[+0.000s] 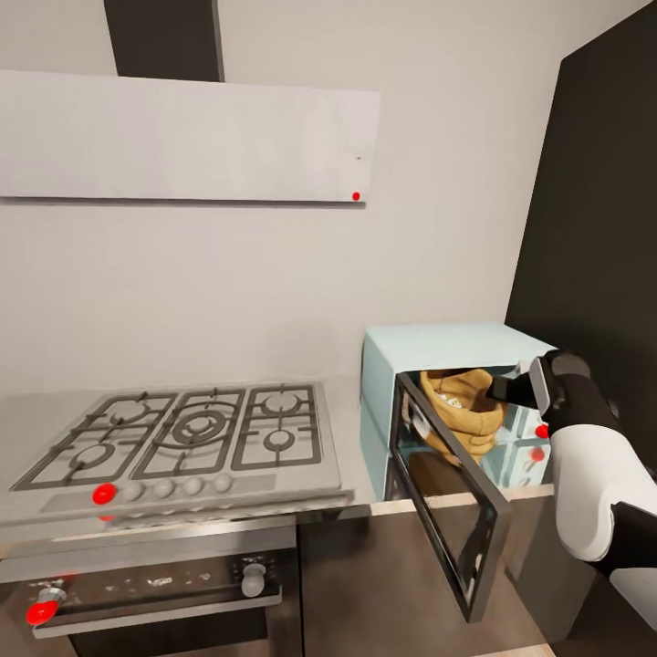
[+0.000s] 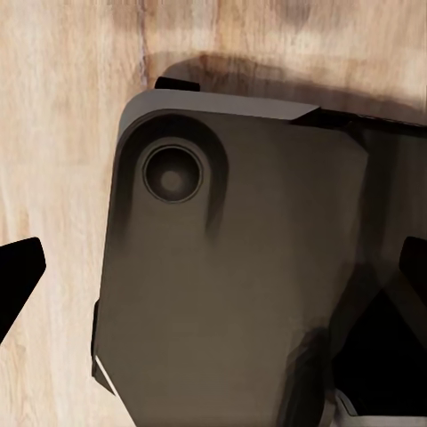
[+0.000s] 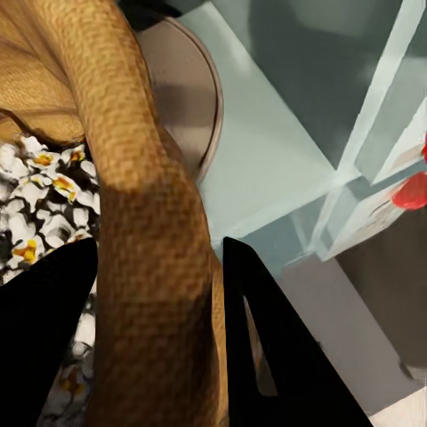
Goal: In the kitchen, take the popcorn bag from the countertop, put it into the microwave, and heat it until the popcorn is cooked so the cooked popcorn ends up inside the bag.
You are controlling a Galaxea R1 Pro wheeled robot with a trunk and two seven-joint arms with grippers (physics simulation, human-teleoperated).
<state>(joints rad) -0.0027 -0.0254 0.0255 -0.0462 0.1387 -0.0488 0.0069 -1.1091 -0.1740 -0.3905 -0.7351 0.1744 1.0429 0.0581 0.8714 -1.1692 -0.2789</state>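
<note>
Popcorn-filled tan burlap bag sat inside the mint-blue microwave, its rim pinched by the right claw; release and door-closing seemingly came next.

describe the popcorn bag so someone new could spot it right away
Find the mint-blue microwave right of the steel hob, its glass door swung open. Inside sits the popcorn bag, a tan woven sack with a rolled rim, the right tool gripping that rim.

Kitchen: gas hob, built-in oven, microwave

No text is legible anywhere; the oven panel markings seem too blurred.
</note>
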